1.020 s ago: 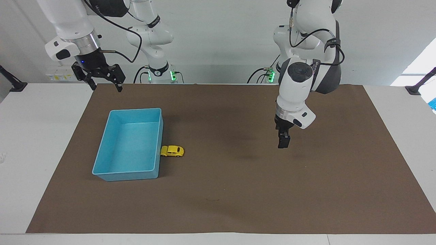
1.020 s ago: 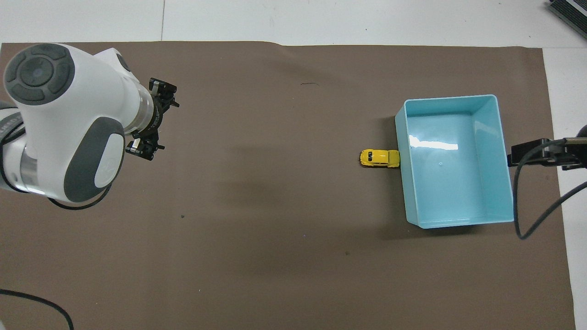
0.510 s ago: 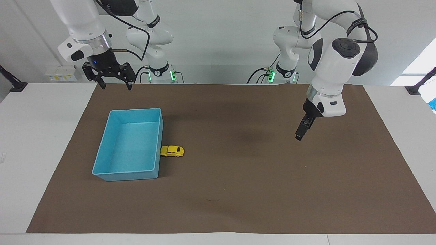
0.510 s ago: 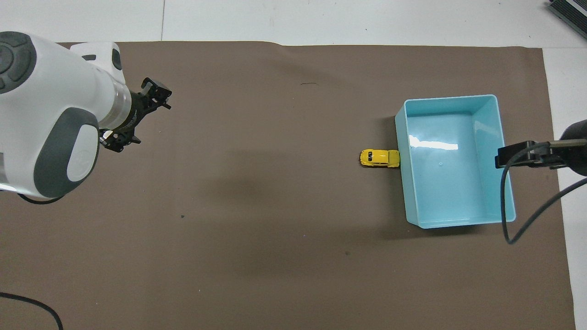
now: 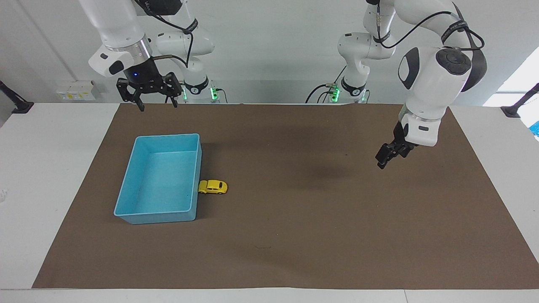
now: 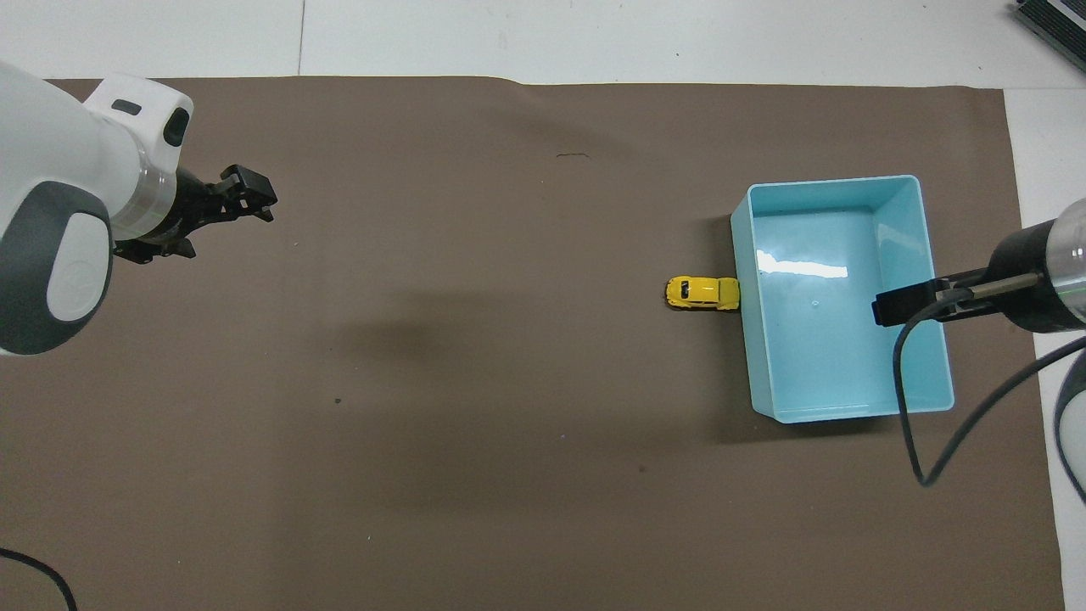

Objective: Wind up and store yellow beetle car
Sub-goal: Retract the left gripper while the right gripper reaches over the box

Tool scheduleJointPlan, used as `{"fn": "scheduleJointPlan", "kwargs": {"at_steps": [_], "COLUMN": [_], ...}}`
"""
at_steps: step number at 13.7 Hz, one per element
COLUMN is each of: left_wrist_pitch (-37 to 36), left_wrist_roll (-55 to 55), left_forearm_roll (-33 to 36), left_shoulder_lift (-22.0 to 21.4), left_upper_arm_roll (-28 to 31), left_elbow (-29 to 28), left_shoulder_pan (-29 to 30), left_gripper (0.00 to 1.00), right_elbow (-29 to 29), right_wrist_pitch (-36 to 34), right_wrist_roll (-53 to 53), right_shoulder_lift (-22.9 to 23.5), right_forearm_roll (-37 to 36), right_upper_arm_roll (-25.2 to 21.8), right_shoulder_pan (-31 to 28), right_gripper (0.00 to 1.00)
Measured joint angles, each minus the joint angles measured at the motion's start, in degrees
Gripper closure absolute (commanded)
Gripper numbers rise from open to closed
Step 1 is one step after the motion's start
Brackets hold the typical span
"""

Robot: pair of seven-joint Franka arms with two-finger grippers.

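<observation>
1. The right end effector (image 5: 154, 103) hangs in the air high over the blue bin (image 5: 126, 198). Its fingers stand wide apart and hold nothing.
2. The left end effector (image 5: 385, 159) is raised over bare brown mat (image 5: 320, 235) toward the left arm's end of the counter (image 5: 50, 168), well apart from the car. It points down, opened as wide as it goes, and carries nothing.
3. The yellow beetle car (image 5: 213, 187) sits on its wheels on the mat, one end touching the bin's outer wall on the side toward the left arm — outside the bin, not in it.
4. The bin holds nothing, so by my reading the storing step is not done; the car parked right at the wall would leave only a short lift over the rim.
5. Both arms held high and off the car suggests neither is committed to a grasp — the right end effector is the closer one.
6. No brand, label or writing can be read on the car, bin or arms.
</observation>
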Motion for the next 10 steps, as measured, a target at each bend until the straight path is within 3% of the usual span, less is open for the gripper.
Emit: {"fn": "scheduleJointPlan", "kwargs": {"at_steps": [6,10], "left_wrist_pitch": [-3.81,-6.98], "left_wrist_roll": [21.93,28.71], "left_forearm_roll": [-0.06,-0.07], "left_shoulder_lift": [-1.30,-3.56], "left_upper_arm_roll": [0.07,-0.06], "left_elbow": [0.01,0.10], "left_shoulder_pan": [5.17,5.53], "left_gripper": [0.00,0.00], "right_elbow": [0.06,0.08], "right_wrist_pitch": [0.00,0.00], "right_wrist_roll": [-7.84,-17.30], "right_shoulder_lift": [-0.09,-0.17], "right_forearm_roll": [0.00,0.00], "right_upper_arm_roll": [3.24,3.99], "right_shoulder_pan": [0.06,0.07], "right_gripper": [0.00,0.00]}}
